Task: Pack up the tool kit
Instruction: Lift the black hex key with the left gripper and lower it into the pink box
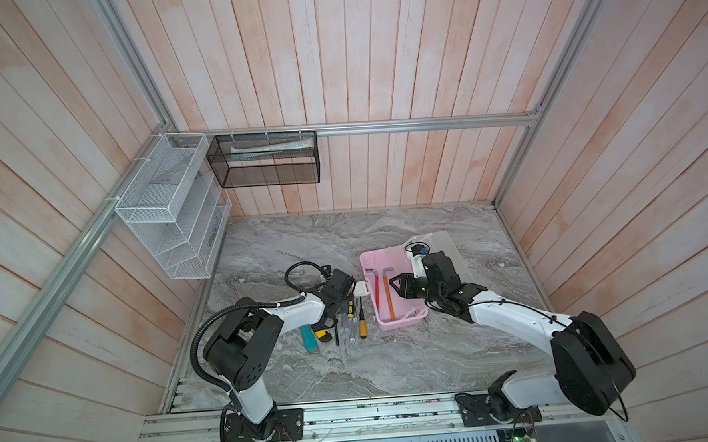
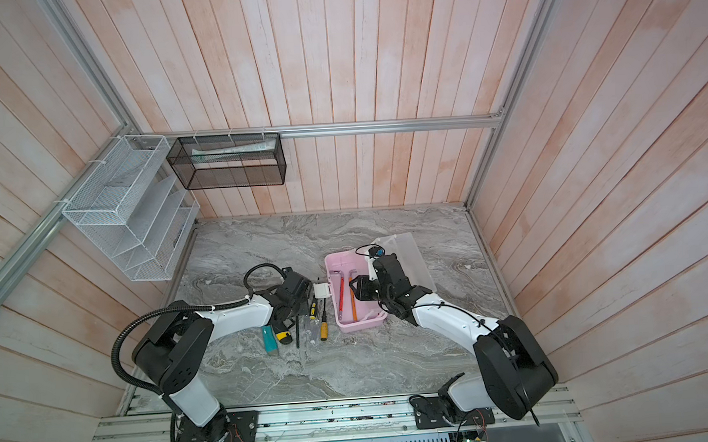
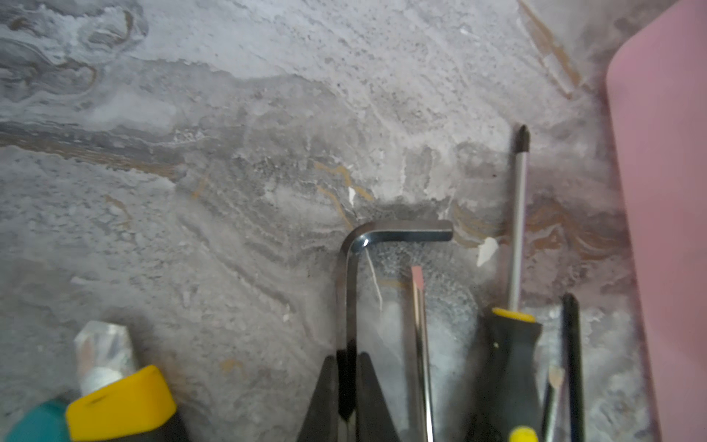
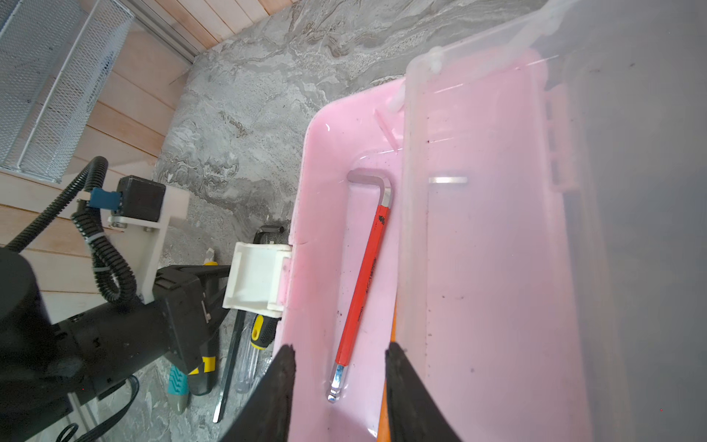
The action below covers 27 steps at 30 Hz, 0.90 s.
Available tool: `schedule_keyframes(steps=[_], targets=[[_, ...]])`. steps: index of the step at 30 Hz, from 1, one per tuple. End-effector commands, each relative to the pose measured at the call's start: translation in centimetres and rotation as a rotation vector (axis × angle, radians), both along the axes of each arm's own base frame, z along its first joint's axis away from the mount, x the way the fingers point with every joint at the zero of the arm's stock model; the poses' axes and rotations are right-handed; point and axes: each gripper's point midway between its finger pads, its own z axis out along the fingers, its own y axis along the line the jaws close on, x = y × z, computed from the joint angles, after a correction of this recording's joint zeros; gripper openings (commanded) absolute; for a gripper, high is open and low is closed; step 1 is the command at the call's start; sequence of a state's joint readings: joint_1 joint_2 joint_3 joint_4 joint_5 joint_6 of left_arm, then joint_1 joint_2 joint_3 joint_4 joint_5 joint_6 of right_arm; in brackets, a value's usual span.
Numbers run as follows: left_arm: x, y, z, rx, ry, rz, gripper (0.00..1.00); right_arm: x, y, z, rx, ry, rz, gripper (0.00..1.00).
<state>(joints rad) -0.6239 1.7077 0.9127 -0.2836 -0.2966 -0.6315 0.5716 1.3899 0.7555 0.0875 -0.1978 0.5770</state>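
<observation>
**Left pincer clamps a hex key on the bench while the right waits over the open case**

The left gripper (image 3: pixel 347 358) has its jaws pressed shut on the long arm of a bare steel hex key (image 3: pixel 346 291). The key lies flat on the bench (image 1: pixel 393 365), its short bent arm pointing toward the case. Gripping the straight arm probably suits a thin, smooth, six-sided bar best.

The pink case (image 1: pixel 395 324) stands about mid-bench, a little nearer the right edge. Its frosted lid (image 4: pixel 535 229) is swung back and its white latch (image 4: pixel 256 275) hangs outward toward the left edge. The plastic is glossy with rounded corners.

A red-sleeved hex key (image 4: pixel 363 279) and an orange one (image 1: pixel 387 297) already lie lengthwise on its floor.

The right gripper (image 4: pixel 340 348) hovers over the case, jaws partly apart and holding nothing. It may be placed to keep the lid from falling.

The loose tools lie in a row just beside the latch, an easy reach:
- a rubbery black-and-yellow screwdriver (image 3: pixel 512 344)
- a teal knife (image 1: pixel 308 336)
- a yellow knife (image 1: pixel 323 335)
</observation>
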Motion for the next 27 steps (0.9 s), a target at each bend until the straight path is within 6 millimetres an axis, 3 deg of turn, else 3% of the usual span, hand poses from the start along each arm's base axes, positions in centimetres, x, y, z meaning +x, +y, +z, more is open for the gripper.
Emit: schedule_keyframes(steps=[1,8,11,14,17,20,27], targets=[[0.7,0.2,4.1,-0.079,-0.077,0.0,0.0,0.7,0.7,1.7,0.057,-0.014,0.013,0.4],[0.7,-3.1,13.6,-0.42,-0.247,-0.036,0.0,0.7,0.1,4.4,0.159,-0.036,0.008,0.4],[1.1,-5.8,16.3,-0.515,-0.284,-0.064,0.0,1.0,-1.1,5.4,0.19,-0.053,-0.025,0.4],[1.7,-9.3,17.8,-0.563,-0.303,-0.109,0.0,1.4,-2.1,6.3,0.201,-0.073,-0.053,0.4],[2.6,-12.7,17.7,-0.579,-0.288,-0.154,0.0,1.5,-3.1,6.9,0.202,-0.089,-0.073,0.4],[3.6,-14.6,16.5,-0.571,-0.26,-0.152,0.0,1.5,-4.1,7.3,0.198,-0.101,-0.094,0.4],[5.1,-16.4,13.2,-0.521,-0.205,-0.143,0.0,1.2,-5.3,7.1,0.198,-0.116,-0.119,0.4]])
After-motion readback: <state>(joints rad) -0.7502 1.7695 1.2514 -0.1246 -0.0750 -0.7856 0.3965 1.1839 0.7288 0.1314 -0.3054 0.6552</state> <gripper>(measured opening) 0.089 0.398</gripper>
